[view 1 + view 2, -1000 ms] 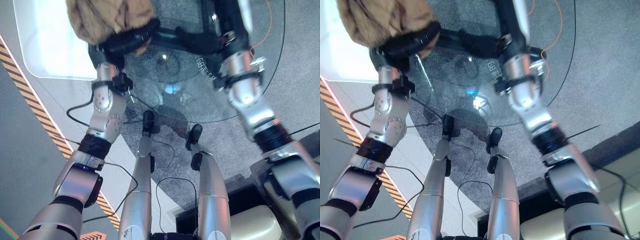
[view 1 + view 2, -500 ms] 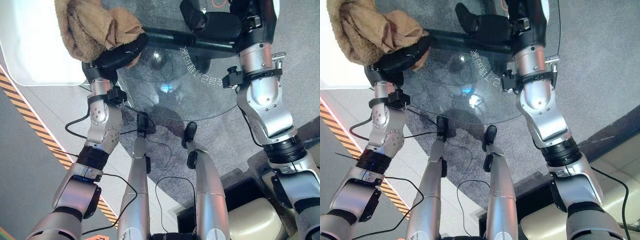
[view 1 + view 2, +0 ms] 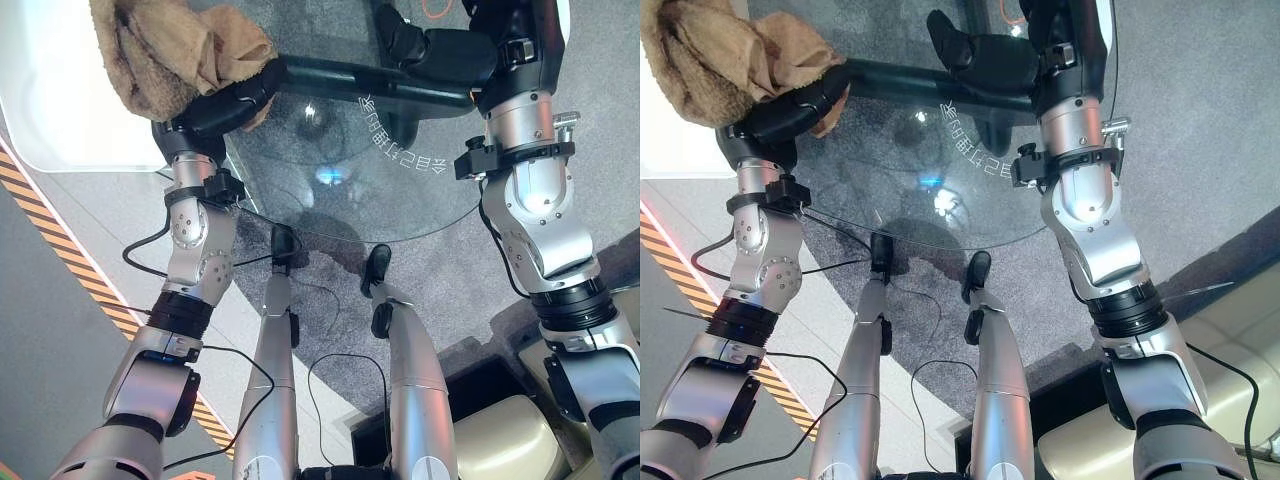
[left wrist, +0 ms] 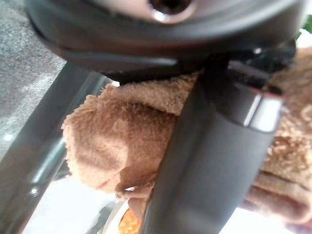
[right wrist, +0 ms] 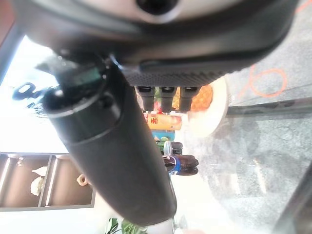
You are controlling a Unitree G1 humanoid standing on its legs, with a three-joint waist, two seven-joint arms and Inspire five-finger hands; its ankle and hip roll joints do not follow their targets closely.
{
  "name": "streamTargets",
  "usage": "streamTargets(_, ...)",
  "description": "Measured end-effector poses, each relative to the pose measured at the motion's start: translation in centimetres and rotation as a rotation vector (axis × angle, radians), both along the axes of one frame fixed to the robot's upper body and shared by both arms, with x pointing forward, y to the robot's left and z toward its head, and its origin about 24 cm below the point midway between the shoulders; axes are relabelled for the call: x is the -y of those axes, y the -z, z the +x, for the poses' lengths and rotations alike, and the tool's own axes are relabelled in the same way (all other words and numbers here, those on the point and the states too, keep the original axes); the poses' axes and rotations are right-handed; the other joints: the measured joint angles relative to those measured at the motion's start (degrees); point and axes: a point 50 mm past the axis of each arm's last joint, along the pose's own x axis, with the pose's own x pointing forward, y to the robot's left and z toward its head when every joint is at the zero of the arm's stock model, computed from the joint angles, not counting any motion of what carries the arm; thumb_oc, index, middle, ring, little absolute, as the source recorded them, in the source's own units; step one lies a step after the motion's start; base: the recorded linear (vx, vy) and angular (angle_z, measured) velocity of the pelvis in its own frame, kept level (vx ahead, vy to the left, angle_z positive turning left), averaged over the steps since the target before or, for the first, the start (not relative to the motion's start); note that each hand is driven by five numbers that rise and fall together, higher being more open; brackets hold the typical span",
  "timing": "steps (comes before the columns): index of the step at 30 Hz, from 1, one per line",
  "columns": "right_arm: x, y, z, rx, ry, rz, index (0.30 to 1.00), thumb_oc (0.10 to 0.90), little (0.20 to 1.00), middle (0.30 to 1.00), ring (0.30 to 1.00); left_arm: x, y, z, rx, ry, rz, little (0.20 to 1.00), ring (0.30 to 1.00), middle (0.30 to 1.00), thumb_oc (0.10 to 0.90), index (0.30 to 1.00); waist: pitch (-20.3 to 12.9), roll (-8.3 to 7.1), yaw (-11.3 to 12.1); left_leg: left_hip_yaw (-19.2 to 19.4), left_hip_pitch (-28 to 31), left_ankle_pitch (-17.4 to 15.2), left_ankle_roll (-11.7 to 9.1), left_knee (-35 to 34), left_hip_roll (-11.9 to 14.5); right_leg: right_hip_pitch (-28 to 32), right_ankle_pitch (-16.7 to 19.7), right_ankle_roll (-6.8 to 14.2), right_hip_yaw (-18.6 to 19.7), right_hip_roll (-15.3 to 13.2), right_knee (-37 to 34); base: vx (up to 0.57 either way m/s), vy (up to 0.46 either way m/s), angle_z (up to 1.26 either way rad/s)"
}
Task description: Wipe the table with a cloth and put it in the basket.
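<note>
A tan terry cloth [image 3: 165, 50] is bunched up at the far left edge of the round glass table [image 3: 400, 190]. My left hand [image 3: 225, 105] is shut on it, fingers curled under the bundle. In the left wrist view the thumb [image 4: 209, 161] lies across the cloth [image 4: 126, 136]. My right hand [image 3: 450, 55] hovers over the far side of the glass, thumb standing out, holding nothing. In the right wrist view its thumb [image 5: 112, 151] shows with the fingers straight beside it.
A white glossy surface [image 3: 70, 110] lies left of the table, with an orange-striped floor line [image 3: 60, 240] beside it. A plate of orange food [image 5: 209, 105] and a bottle [image 5: 163, 122] stand past the right hand. A beige object [image 3: 500, 440] sits at lower right.
The whole view has barely shifted. My left hand still holds the cloth. My right hand has drawn away from the left one.
</note>
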Motion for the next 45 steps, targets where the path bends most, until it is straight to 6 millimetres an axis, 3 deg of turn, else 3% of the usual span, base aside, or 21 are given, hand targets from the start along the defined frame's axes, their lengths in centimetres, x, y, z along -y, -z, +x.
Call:
streamTargets(14, 2.4, 0.6, 0.7, -0.043, 0.097, 0.125, 0.9, 0.8, 0.9, 0.9, 0.9, -0.4, -0.1, -0.1, 0.002, -0.012, 0.01, 0.2, 0.3, 0.3, 0.1, 0.3, -0.01, -0.07, -0.16, 0.1, 0.3, 0.01, 0.01, 0.06, 0.03, 0.28, 0.14, 0.01, 0.05, -0.02, -0.04, 0.0, 0.0, 0.0)
streamTargets(36, 8.8, 5.8, 4.1, -0.292, 0.382, 0.33, 0.9, 0.8, 0.9, 0.9, 0.9, -4.6, -0.3, 0.2, -0.03, -0.214, 0.008, 0.2, 0.3, 0.3, 0.1, 0.3, -0.01, -0.1, -0.19, 0.4, 0.42, 0.01, 0.01, 0.04, 0.16, 0.29, 0.26, 0.06, 0.28, -0.05, -0.21, 0.0, 0.0, 0.0)
streamTargets(45, 10.9, 6.1, 4.7, -0.309, 0.504, 0.372, 0.9, 0.8, 0.9, 0.9, 0.9, -6.1, -1.6, 0.2, -0.023, -0.281, -0.007, 0.2, 0.3, 0.3, 0.1, 0.3, -0.01, -0.09, -0.16, 0.48, 0.12, 0.0, 0.0, -0.09, 0.25, -0.01, 0.27, 0.05, 0.33, -0.02, -0.45, 0.0, 0.0, 0.0)
